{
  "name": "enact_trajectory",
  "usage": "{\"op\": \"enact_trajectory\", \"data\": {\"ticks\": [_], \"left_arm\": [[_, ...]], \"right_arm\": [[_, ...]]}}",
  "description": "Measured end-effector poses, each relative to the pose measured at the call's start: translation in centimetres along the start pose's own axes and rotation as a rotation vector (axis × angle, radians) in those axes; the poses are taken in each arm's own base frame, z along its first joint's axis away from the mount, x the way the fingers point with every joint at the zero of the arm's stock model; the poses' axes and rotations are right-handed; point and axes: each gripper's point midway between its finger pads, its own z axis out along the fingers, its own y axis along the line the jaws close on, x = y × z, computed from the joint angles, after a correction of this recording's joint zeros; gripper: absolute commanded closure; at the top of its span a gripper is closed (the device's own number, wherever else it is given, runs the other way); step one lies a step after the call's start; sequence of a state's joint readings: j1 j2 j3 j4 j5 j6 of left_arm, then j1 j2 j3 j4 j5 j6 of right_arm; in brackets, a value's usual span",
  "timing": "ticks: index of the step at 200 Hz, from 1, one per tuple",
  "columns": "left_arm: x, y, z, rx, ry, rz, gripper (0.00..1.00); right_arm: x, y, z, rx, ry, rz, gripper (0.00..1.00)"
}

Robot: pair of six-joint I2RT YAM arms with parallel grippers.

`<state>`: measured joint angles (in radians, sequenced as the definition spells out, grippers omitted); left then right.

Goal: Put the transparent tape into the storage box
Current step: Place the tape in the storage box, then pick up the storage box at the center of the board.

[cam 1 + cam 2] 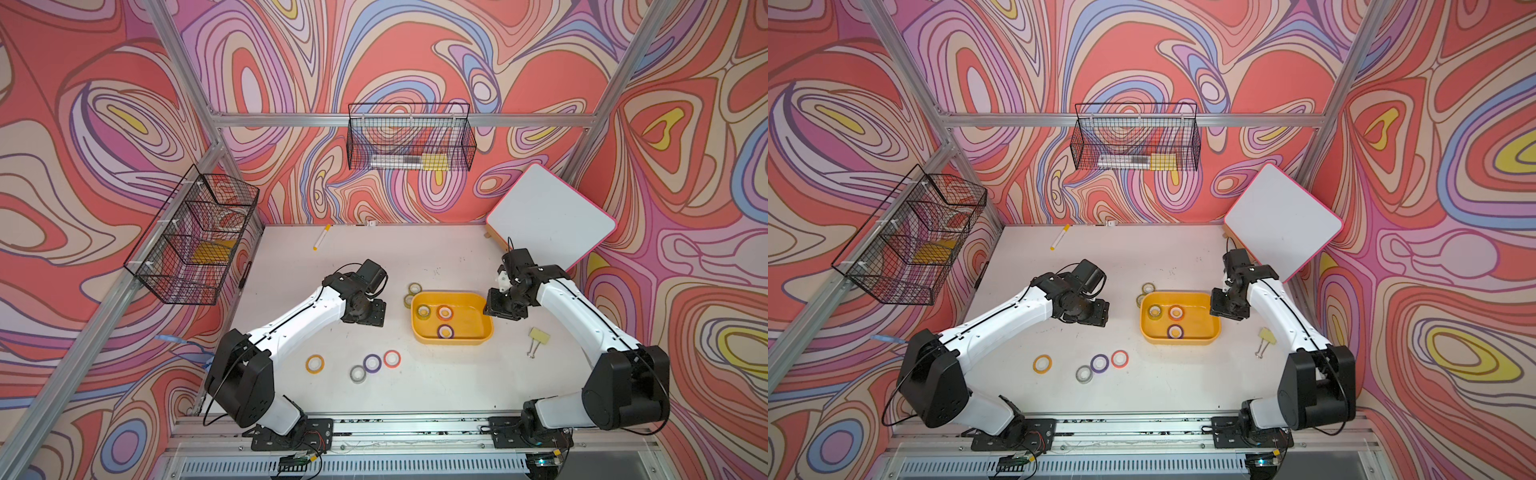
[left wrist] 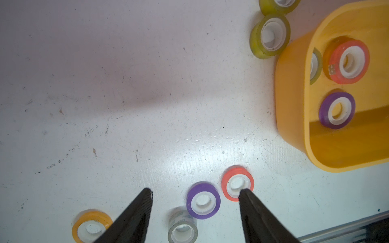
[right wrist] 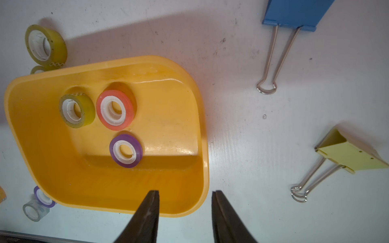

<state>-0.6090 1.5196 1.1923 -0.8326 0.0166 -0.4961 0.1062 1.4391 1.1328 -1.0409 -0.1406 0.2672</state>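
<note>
Your left arm (image 1: 299,320) comes up from its base at 7 o'clock, with the forearm angled toward 2 o'clock and the wrist tipped down. The left claw (image 2: 196,190) has its jaws spread wide and empty. Your right arm (image 1: 577,307) starts at 5 o'clock and leans toward 11. The right claw (image 3: 185,192) points down, jaws parted too, just a narrower gap.
</note>
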Motion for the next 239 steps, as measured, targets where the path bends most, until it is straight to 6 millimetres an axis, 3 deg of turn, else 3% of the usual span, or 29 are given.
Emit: {"op": "enact_trajectory", "data": {"ticks": [83,156,222,239], "left_arm": [[-0.7,0.0,0.2,0.027,-0.020,0.022,0.26],[-0.4,0.1,0.8,0.033,-0.021,0.022,0.08],[-0.9,0.9,-1.2,0.013,-0.112,0.008,0.05],[-1.0,1.1,-1.2,0.002,-0.115,0.008,0.05]], "right_arm": [[-0.2,-1.4,4.1,-0.011,0.119,0.013,0.67],[-0.6,-1.0,5.0,-0.039,0.124,-0.017,0.79],[-0.6,-0.8,5.1,-0.050,0.128,-0.031,1.00],[-0.6,-0.7,5.1,-0.054,0.127,-0.031,1.00]]}}
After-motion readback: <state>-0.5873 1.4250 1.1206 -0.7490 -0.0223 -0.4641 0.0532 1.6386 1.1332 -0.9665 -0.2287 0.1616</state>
